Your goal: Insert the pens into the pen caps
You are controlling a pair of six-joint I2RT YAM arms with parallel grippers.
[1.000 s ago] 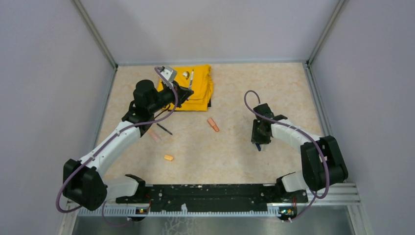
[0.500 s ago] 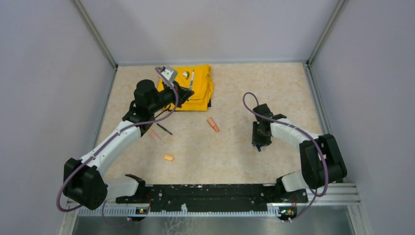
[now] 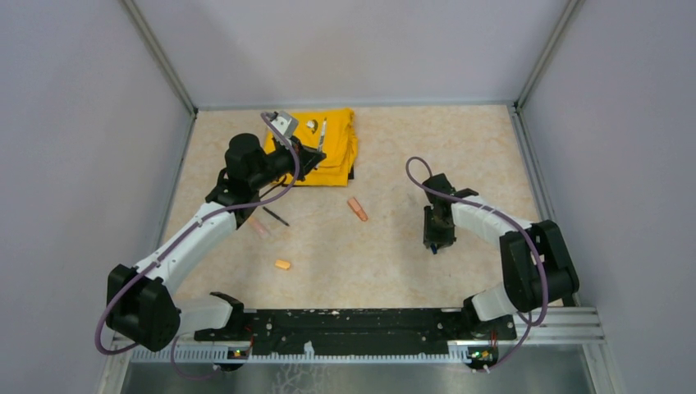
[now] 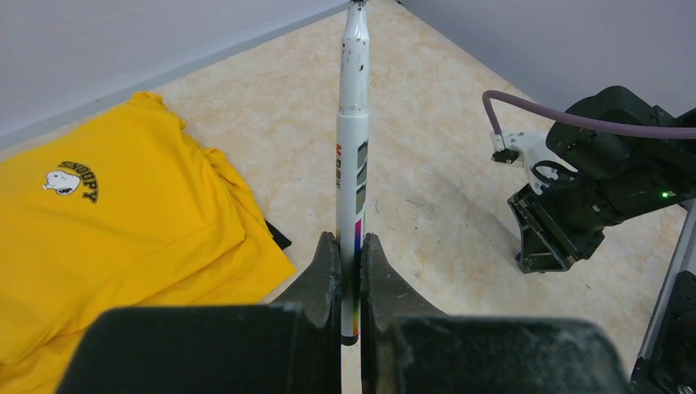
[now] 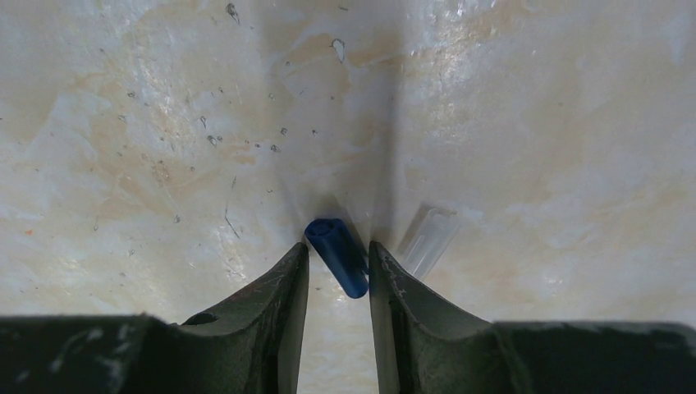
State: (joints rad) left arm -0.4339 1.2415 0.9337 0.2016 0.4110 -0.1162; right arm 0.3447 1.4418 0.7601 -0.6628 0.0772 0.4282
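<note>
Technician: Status, left gripper?

Unit: My left gripper [image 4: 349,263] is closed tight on the white pen [image 4: 353,156]. The grip point is the lower end of the barrel. The rest of the pen stands upright, crosswise to my fingers, narrow tip up. In the overhead view the pen sits above the yellow cloth [image 3: 336,156] at the far side of the table [image 3: 394,148].

Technician: Right gripper?

Unit: My right gripper [image 5: 338,275] points down at the table on the right side, well apart from the left one. Its fingers are drawn in to a narrow gap with the blue cap [image 5: 338,256] between them. The cap lies askew: its open end is at my left fingertip and its other end is against my right finger. I cannot tell whether the cap is off the table surface. A clear stubby piece [image 5: 428,238] lies just outside my right finger.

Technician: Remaining parts?

Unit: All are on the table.
- One orange marker [image 3: 357,208] lies near the middle, on the near side of the cloth.
- The dark pen [image 3: 275,217] and the second orange marker [image 3: 259,227] lie just beside my left arm.
- The orange cap [image 3: 282,264] lies nearer my bases, apart from the others.
</note>
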